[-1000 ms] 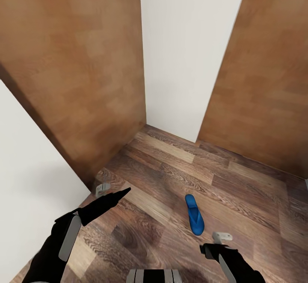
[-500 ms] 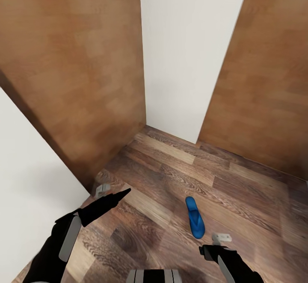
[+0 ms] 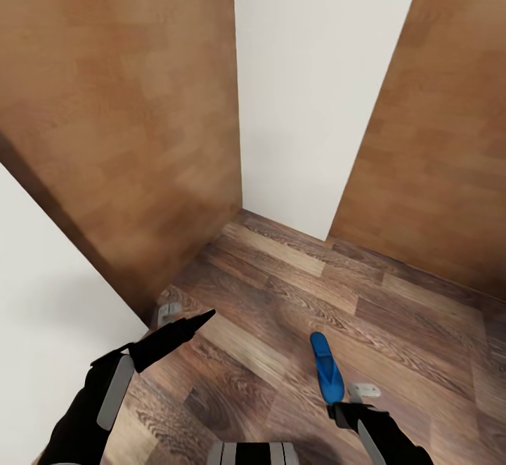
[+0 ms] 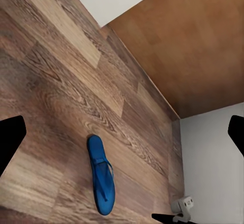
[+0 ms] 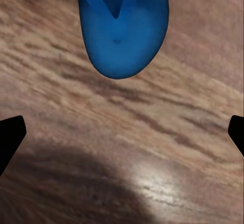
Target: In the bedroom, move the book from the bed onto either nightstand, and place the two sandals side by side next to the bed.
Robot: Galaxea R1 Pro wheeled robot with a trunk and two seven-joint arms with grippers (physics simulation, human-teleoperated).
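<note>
Since a second ago my head camera has shifted, so the blue sandal (image 3: 327, 377) now sits a touch lower and further right in the head view, closer to my right arm; the sandal itself has not moved on the floor. Nearest to me, my right gripper (image 3: 355, 396) hangs at about 5 o'clock, just above the wood-plank floor (image 3: 281, 296), and the right wrist view shows its two dark fingertips (image 5: 10, 135) spread wide with nothing between them, the sandal's rounded blue end (image 5: 122, 36) lying ahead of them on the planks. My left gripper (image 3: 179, 328) is at about 7 o'clock, pointing forward; its fingertips (image 4: 10, 137) also stand wide apart and empty in the left wrist view, which looks down on the whole sandal (image 4: 101, 176) lying flat, strap up. A pale surface (image 3: 49, 296) fills my 8 o'clock. Further off, a brown wooden panel (image 3: 119, 114) rises at 11 o'clock, a white wall (image 3: 309, 86) at 12, and another wooden panel (image 3: 443, 142) at 2 o'clock.
</note>
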